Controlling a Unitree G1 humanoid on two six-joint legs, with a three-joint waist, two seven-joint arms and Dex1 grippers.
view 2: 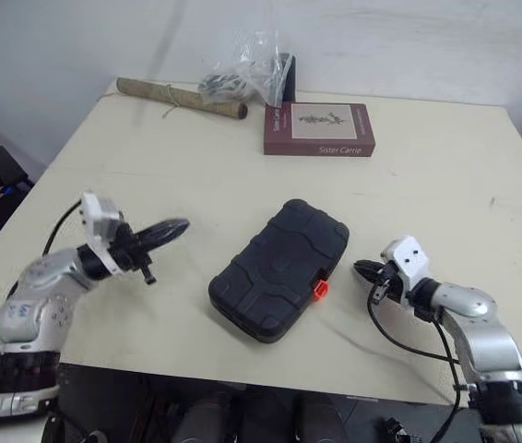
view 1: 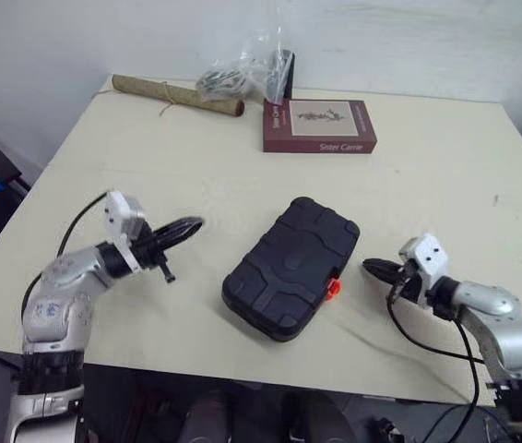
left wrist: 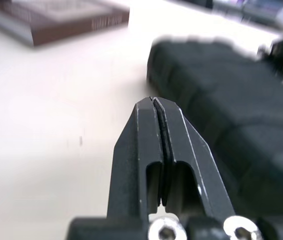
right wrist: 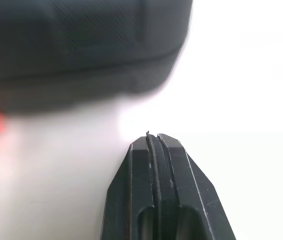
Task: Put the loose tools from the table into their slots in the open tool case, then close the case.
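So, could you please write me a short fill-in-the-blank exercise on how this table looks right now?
1. The black tool case lies in the middle of the table with its lid ____.
2. Its orange latch faces the robot's ____ side.
3. The left gripper and the right gripper both have fingers ____, holding nothing.
4. The book at the far side is titled Sister ____.
Missing words: closed; right; shut; Carrie.

Tool case [view 1: 293, 268] sits mid-table [view 1: 445, 166], latch [view 1: 332, 288] on its right side. Left gripper [view 1: 187, 224] is left of the case, right gripper [view 1: 372, 268] right of it, near the latch. Book [view 1: 319, 125] lies behind the case. Plastic bag [view 1: 243, 74] and tied roll [view 1: 176, 95] lie at the far edge, left of the book.
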